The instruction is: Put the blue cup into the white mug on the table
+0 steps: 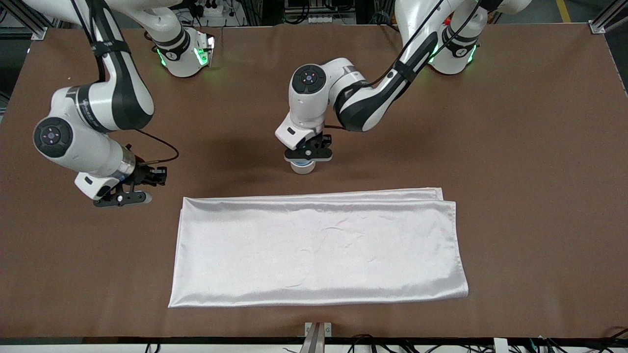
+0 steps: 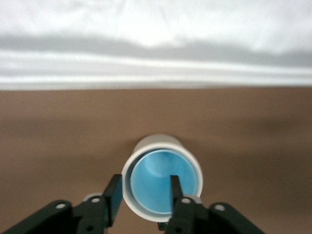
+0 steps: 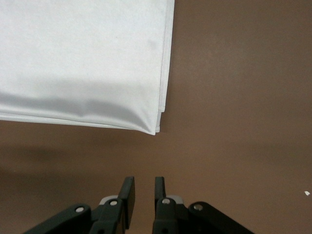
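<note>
Blue cup (image 2: 163, 181) nested in white mug (image 2: 161, 181) on table (image 1: 515, 147) — left gripper (image 2: 144, 192) part-open, both fingers above, clear of cup and mug. Right gripper (image 3: 143, 192) near cloth (image 1: 319, 250), narrow, empty.

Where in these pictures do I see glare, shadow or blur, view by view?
Front view: the white cloth shines with a soft sheen, and a dim shadow lies on the table beside the left gripper. Left wrist view: the cloth's folded edge is blurred; the blue cup inside the white mug looks sharper. Right wrist view: a grey shadow band crosses the cloth.
</note>
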Tool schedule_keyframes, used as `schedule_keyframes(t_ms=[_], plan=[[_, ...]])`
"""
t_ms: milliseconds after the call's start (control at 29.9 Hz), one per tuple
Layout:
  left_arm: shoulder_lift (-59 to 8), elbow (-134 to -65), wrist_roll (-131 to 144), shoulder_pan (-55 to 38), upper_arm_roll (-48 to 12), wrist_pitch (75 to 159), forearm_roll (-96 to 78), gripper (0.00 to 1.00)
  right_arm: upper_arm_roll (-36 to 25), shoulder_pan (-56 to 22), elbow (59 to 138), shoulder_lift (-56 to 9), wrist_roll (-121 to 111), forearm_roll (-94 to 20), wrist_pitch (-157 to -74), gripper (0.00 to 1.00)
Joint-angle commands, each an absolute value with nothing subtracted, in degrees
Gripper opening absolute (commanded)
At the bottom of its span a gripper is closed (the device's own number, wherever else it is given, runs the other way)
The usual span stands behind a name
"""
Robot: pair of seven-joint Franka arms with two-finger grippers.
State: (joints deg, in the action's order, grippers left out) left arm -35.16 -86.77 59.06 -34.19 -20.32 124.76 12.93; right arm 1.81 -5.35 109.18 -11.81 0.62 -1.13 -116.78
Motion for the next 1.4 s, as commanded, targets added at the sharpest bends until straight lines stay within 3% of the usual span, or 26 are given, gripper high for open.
schedule_keyframes(t_ms=[0, 434, 735, 1102, 1303, 1369], plan=[[-27.26, -87.10, 58.28, -31.21, -19.34, 120.33, 15.03, 1.00, 2.37, -3.60, 110.39, -6.60, -0.44, -1.23, -115.84, 0.24], [-14.07, -86.40, 43.78, -20.31, -19.60, 107.85, 13.01, 1.00, 2.29, -0.18, 106.26, -4.57, -8.70, -0.62, -114.17, 0.24], [-9.94, -82.53, 33.94, -11.70, -19.69, 98.71, 10.46, 1.00, 2.37, -0.09, 105.47, -4.13, -8.17, -1.23, -110.57, 0.24], [-5.72, -82.35, 30.76, -2.12, -19.51, 96.07, 6.06, 1.00, 2.29, 0.17, 99.49, -3.16, -8.00, -1.32, -102.04, 0.28], [-5.19, -82.35, 29.01, 1.40, -19.51, 95.98, 5.98, 1.00, 2.29, 0.26, 99.05, -3.25, -8.09, -1.14, -102.74, 0.79], [-5.19, -82.35, 27.95, 2.02, -19.51, 95.98, 5.89, 1.00, 2.29, 0.35, 98.35, -3.43, -8.09, -0.79, -103.09, 0.86]])
